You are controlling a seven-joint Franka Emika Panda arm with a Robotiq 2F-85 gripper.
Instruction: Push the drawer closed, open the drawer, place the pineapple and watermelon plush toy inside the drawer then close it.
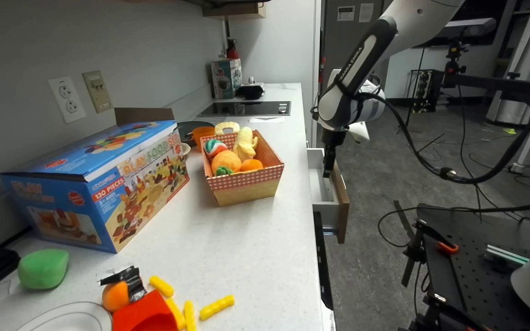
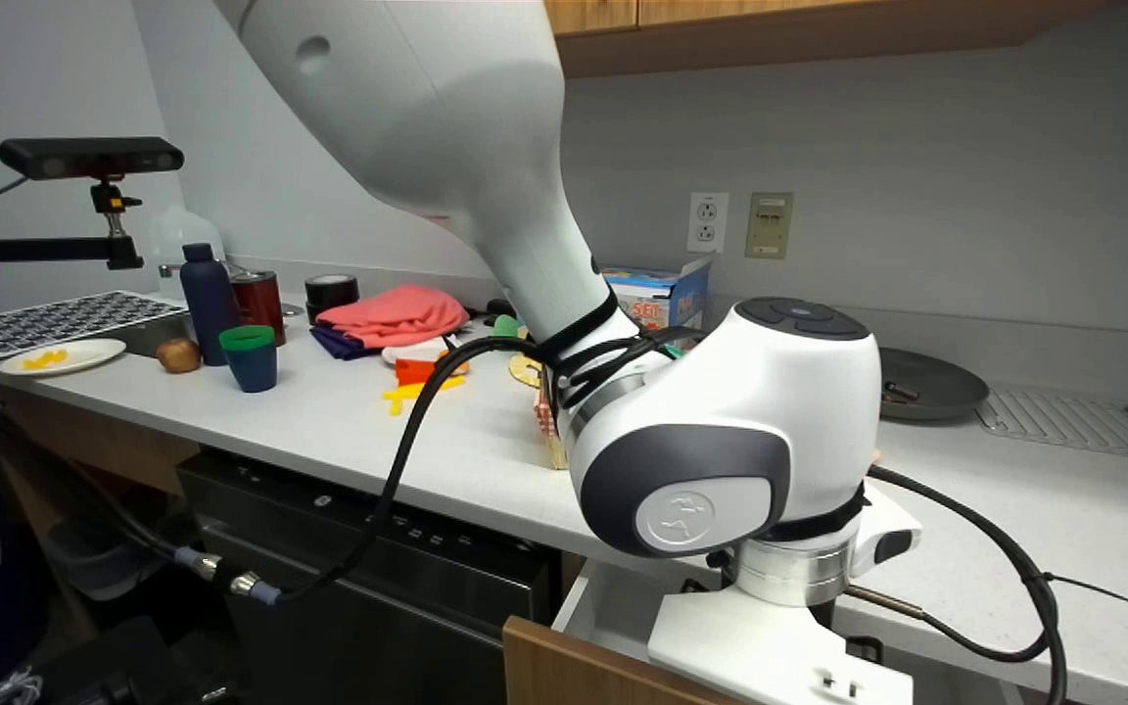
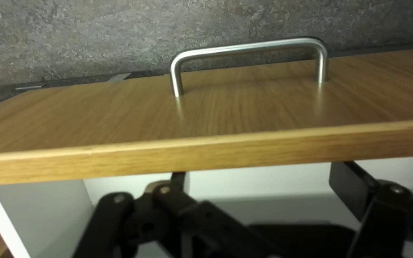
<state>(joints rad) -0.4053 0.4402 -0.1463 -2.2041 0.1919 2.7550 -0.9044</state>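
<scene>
In an exterior view, toys lie in the basket on the counter, between box and drawer.

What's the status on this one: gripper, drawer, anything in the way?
Gripper open, nothing held, dipped into drawer. Drawer pulled out. Gripper itself would likely block closing.

Drawer front tan, inside wht, & basket trim red/wht check.

Drawer open on top, arm overhead, front panel barring outer side
</scene>
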